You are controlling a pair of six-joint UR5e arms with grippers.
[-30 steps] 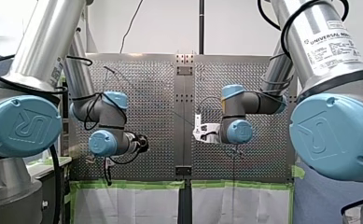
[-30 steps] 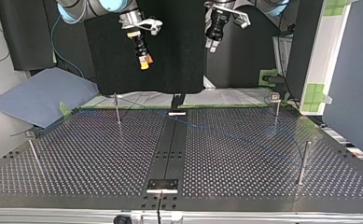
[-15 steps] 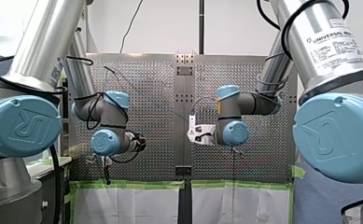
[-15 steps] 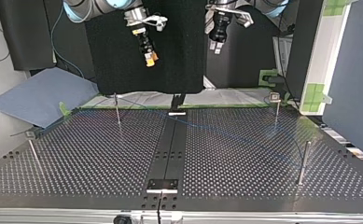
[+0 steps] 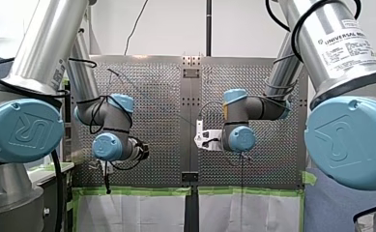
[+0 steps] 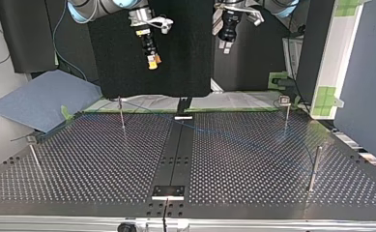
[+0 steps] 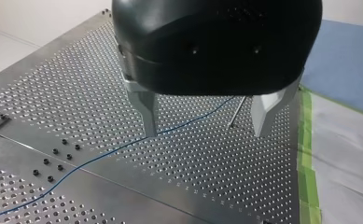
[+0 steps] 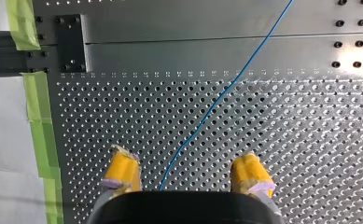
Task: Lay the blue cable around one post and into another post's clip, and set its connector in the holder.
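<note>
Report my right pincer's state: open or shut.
Open. The right pincer has its yellow pads wide apart in the right wrist view; the blue cable lies ungripped on the table.

Brand label: "UNIVERSAL ROB…", on my right arm's silver tube (image 5: pixel 342 41), far back from my right gripper (image 8: pixel 186 165); its small print unreadable.
Logo: "UR", on my left arm's blue joint cap (image 5: pixel 23 130), far behind my left gripper (image 7: pixel 205 133).
Logo: same mark, on my right arm's blue cap (image 5: pixel 342 140).

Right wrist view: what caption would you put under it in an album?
My open, yellow-padded right gripper hovers over the blue cable lying on the perforated table.
</note>
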